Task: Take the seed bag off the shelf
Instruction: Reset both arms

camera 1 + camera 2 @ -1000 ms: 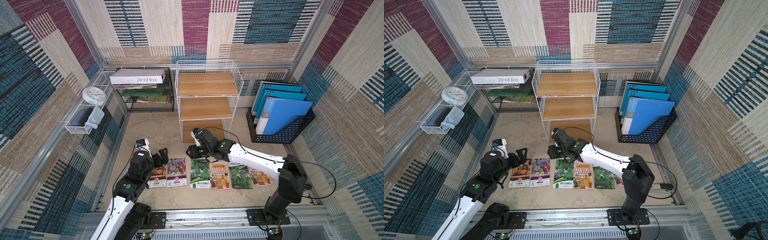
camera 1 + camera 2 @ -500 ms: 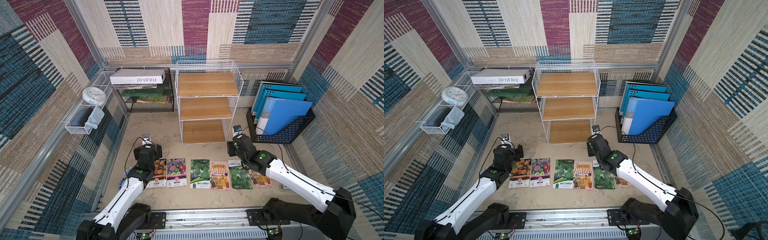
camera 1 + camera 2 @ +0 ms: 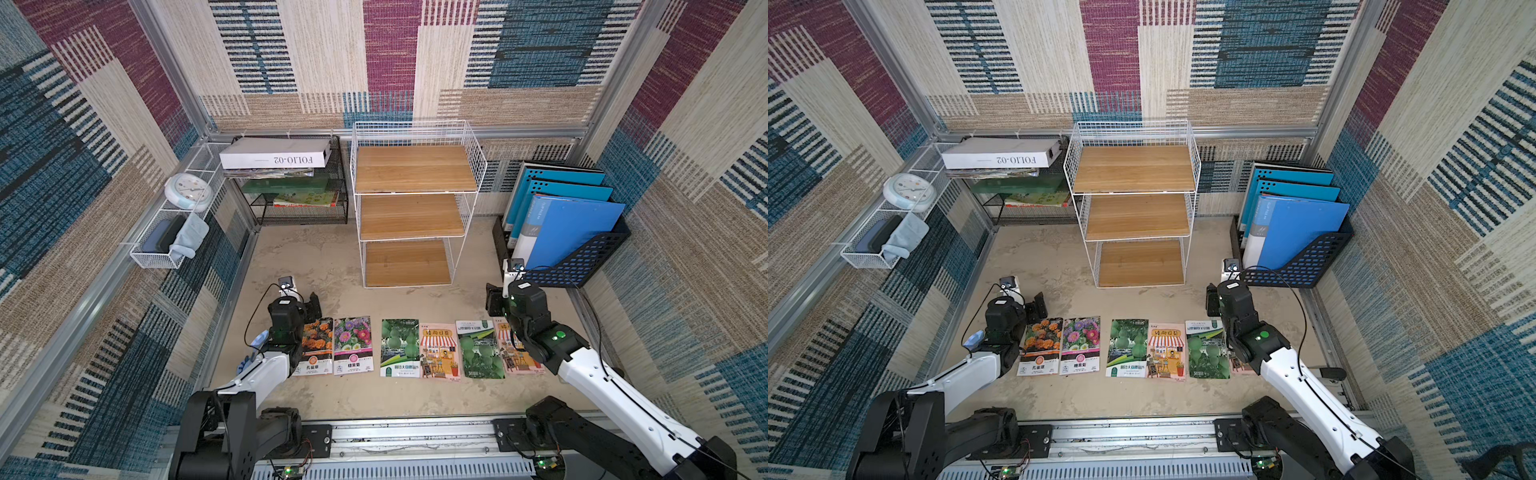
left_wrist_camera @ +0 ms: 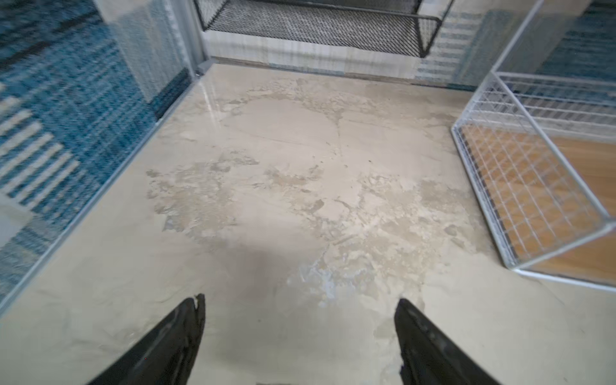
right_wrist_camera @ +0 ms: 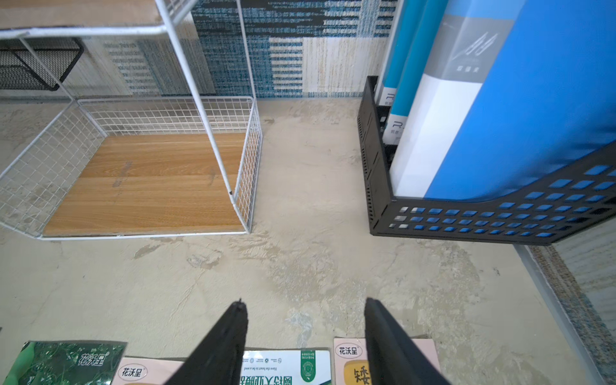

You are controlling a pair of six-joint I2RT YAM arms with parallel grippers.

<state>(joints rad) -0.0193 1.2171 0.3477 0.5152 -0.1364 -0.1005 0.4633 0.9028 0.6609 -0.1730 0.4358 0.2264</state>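
The shelf point(image 3: 413, 216) point(image 3: 1136, 216) stands at the back centre, a white wire rack whose three wooden boards all show bare. Its lowest tier shows in the left wrist view point(image 4: 533, 186) and the right wrist view point(image 5: 150, 180). Several seed bags point(image 3: 400, 347) point(image 3: 1127, 347) lie flat in a row on the floor in front of it. My left gripper point(image 3: 311, 300) point(image 4: 300, 300) hangs open over bare floor by the row's left end. My right gripper point(image 3: 492, 299) point(image 5: 303, 301) is open and holds nothing, just above the top edges of the right-hand seed bags point(image 5: 286, 366).
A black mesh tray rack point(image 3: 303, 208) carrying a white box point(image 3: 276, 153) stands left of the shelf. A white wire basket point(image 3: 166, 245) with a clock point(image 3: 187, 193) hangs on the left wall. A black file holder point(image 3: 582, 266) with blue folders stands close to my right gripper.
My right arm has swung from the front of the shelf's bottom tier over to the right, by the file holder. My left arm has drawn back and turned its gripper toward the back wall.
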